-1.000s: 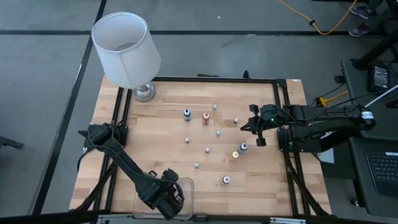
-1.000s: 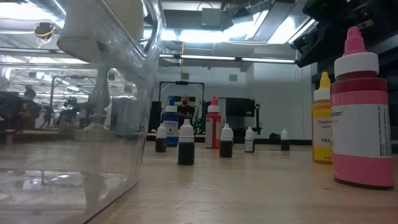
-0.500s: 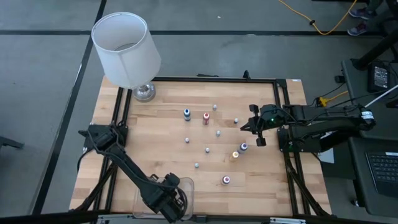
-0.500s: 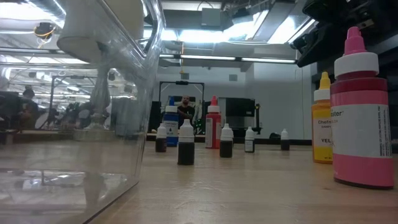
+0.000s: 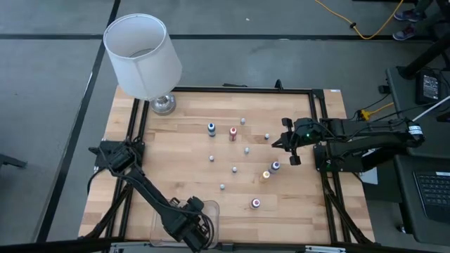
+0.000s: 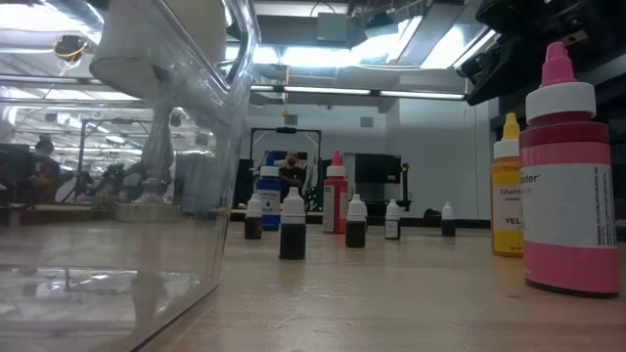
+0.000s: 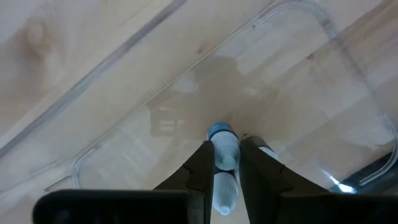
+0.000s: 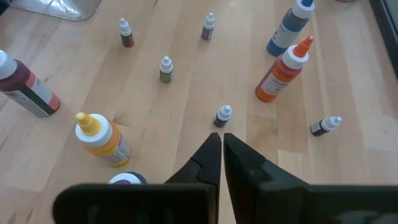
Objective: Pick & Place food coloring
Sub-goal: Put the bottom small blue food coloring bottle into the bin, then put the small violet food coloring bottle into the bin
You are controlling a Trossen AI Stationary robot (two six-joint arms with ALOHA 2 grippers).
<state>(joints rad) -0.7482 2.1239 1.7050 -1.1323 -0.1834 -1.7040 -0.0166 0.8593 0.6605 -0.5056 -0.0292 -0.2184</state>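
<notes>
So we're early on: most of the food coloring [image 5: 233,133] bottles stand scattered on the bench [image 5: 183,147], some already in the clear container [image 5: 211,211]. Our left gripper [image 7: 225,163] hangs over that container, fingers nipped onto a small blue-tipped bottle [image 7: 224,155]. Right gripper [image 8: 217,149] waits with fingers closed, empty.

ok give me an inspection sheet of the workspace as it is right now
surface: wooden table, black frame around it
job's things: food coloring bottles standing scattered mid-table; clear container at the near edge
clutter: white-shade lamp at the far left corner
grippers: left gripper over the container, shut on a small blue-topped bottle; right gripper shut, empty, above the bottles
cables: yellow cable on the floor
surroundings: laptop right of the table
</notes>
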